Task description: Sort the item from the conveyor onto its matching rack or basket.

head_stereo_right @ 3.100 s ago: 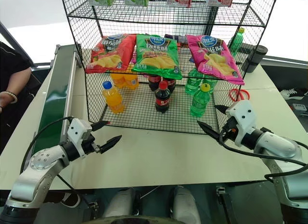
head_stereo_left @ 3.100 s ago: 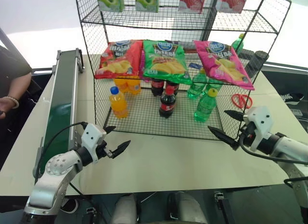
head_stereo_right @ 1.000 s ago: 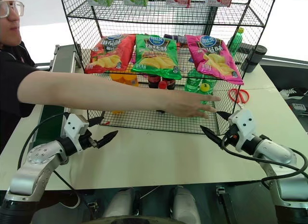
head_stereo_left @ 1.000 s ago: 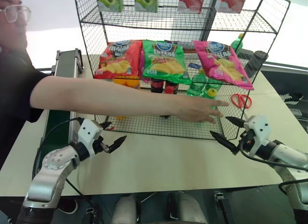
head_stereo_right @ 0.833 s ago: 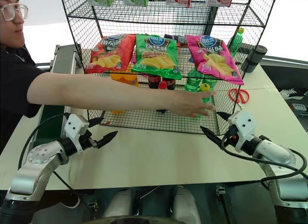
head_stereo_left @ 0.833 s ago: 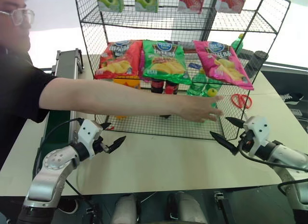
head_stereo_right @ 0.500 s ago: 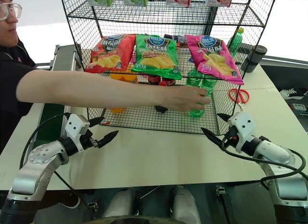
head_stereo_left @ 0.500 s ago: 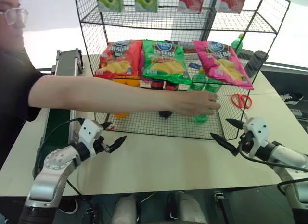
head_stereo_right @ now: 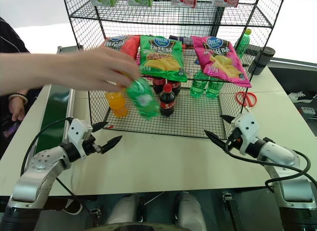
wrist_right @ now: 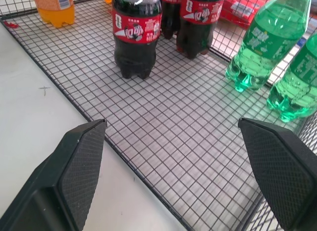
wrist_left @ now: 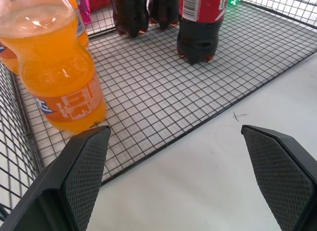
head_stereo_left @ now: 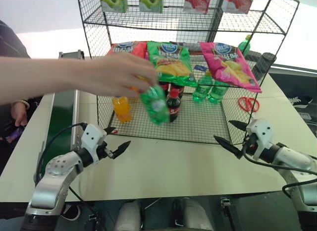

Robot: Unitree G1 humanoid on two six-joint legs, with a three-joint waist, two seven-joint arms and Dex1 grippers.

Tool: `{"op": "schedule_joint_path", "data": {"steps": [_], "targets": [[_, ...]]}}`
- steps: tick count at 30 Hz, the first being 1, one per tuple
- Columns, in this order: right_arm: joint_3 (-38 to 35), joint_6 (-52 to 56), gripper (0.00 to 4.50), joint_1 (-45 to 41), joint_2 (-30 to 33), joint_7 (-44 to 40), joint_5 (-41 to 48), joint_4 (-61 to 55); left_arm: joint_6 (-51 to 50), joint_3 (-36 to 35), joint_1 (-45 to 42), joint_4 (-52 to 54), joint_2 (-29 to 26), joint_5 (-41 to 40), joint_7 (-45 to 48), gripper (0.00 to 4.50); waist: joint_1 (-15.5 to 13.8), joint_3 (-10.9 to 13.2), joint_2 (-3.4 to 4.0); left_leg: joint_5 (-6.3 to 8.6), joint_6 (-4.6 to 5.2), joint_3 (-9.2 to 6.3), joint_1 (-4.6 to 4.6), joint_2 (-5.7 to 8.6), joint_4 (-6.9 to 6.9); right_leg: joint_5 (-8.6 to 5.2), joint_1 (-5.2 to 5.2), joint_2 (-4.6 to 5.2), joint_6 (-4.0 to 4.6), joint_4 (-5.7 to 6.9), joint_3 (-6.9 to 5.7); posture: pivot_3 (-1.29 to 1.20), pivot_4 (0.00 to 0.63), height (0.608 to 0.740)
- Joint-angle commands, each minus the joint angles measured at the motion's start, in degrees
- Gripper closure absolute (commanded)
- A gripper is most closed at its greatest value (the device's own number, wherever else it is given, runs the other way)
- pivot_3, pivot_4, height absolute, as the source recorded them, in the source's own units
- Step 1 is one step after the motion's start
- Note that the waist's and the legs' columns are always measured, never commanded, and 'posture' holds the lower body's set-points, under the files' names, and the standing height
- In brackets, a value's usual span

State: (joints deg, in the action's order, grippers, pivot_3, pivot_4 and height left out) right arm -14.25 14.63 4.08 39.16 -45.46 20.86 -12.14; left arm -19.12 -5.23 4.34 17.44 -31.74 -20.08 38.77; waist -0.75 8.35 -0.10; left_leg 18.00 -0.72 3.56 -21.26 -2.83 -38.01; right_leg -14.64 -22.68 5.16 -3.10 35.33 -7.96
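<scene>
While a hand [head_stereo_left: 111, 75] holds the bottle [head_stereo_left: 154, 103] by the rack [head_stereo_left: 163, 134] edge, both fingers spread over bare table [head_stereo_left: 168, 166].

A pale cream tabletop [head_stereo_left: 163, 166] fills the middle of the room, and bright light washes out the white surface [head_stereo_left: 49, 23] behind it. Dark floor [head_stereo_left: 292, 87] shows past the table's right edge, where a shoe [head_stereo_left: 300, 100] lies.
</scene>
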Motion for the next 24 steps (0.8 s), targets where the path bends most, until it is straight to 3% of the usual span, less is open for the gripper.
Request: {"op": "schedule_joint_path", "data": {"steps": [1,24], "targets": [[-0.46,-2.29,0.08,-0.69,0.28,-0.94,-0.23,0.66,0.84,-0.7,0.54,2.88,0.02,-0.48,0.05,0.0,0.0,0.0,0.0,0.0,0.0,0.0,0.0,0.0,0.0,0.0,0.0,0.0,0.0,0.01,0.0,0.0,0.15,0.736],[1.91,-5.33,0.08,-4.38,0.09,-3.1,-1.13,5.41,-0.08,-3.64,4.21,5.99,0.48,-1.8,-3.25,0.0,-0.01,-0.01,0.01,0.0,0.0,0.01,0.02,0.0,-0.01,0.0,0.02,0.0,0.0,0.02,0.0,0.0,0.15,0.736]]}}
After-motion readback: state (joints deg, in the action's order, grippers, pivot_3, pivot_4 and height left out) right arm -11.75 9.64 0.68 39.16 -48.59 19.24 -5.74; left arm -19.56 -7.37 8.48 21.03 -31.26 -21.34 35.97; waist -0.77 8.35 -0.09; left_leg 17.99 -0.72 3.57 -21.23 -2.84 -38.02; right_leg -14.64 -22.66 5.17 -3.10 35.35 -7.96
